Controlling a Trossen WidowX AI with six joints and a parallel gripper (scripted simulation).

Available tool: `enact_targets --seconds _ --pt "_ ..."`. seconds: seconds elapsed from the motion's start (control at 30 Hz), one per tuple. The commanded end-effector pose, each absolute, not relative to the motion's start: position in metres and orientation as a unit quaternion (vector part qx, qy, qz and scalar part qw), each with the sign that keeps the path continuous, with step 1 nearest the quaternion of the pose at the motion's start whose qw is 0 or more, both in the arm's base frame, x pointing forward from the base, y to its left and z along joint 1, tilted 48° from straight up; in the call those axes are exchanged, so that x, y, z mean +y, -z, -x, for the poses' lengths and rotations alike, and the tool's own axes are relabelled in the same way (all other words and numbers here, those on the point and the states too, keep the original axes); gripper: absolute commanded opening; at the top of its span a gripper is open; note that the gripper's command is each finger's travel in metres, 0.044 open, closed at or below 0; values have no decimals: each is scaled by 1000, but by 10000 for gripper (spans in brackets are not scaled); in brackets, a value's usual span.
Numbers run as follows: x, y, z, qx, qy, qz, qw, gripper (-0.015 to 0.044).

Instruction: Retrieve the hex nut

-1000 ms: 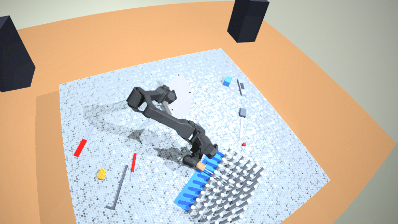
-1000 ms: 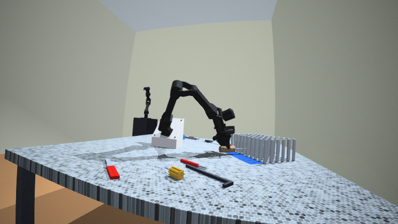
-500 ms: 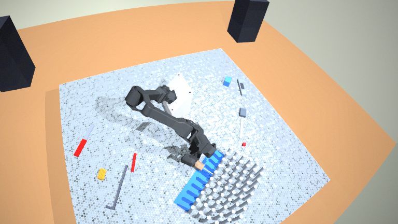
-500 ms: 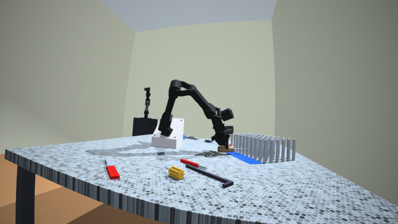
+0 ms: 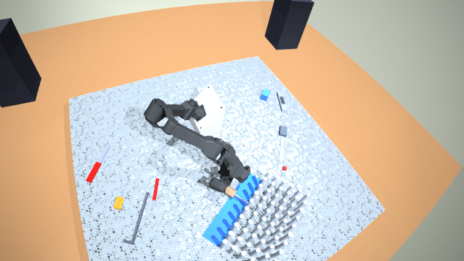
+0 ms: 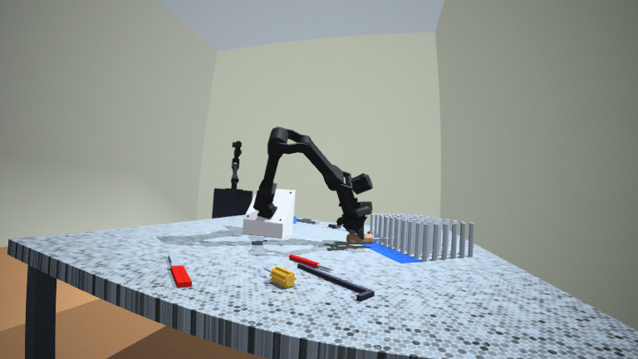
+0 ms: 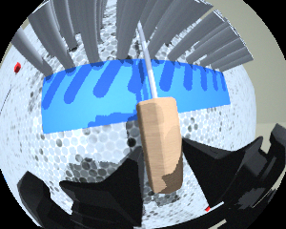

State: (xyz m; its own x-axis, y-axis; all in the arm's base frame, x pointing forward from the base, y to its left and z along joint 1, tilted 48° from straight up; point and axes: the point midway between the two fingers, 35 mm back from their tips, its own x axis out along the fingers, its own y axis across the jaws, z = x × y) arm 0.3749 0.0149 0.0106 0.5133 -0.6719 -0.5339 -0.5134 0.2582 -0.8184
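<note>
My gripper (image 6: 360, 235) (image 7: 162, 147) is shut on the wooden handle (image 5: 230, 191) (image 7: 160, 124) of a thin-shafted tool, low over the table just in front of the blue taped strip (image 5: 211, 233) (image 6: 395, 256) (image 7: 59, 119). The tool's pale metal shaft (image 7: 151, 76) crosses above the strip and reaches between the front standing spacers (image 5: 264, 228) (image 6: 424, 242) (image 7: 88, 29). Its far end is hidden among them. The spacers look upright. I cannot make out the hex nut in any view; no nut shows on the strip.
A dark L-shaped bar (image 5: 139, 219) (image 6: 334, 281), a red-handled screwdriver (image 5: 156, 189) (image 6: 303, 261), a yellow-handled tool (image 5: 118, 202) (image 6: 282, 277) and a red-handled blade (image 5: 93, 171) (image 6: 181, 275) lie away from the field. A small red cube (image 5: 284, 168) (image 7: 17, 68) lies near the spacers.
</note>
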Motion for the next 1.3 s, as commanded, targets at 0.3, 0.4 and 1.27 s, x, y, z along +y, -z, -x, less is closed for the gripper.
enact_targets --seconds 0.3,0.4,1.27 --pt "11 -14 -369 488 61 606 626 0" --pt "11 -15 -367 488 61 606 626 0" --pt "3 -20 -354 488 61 606 625 0"
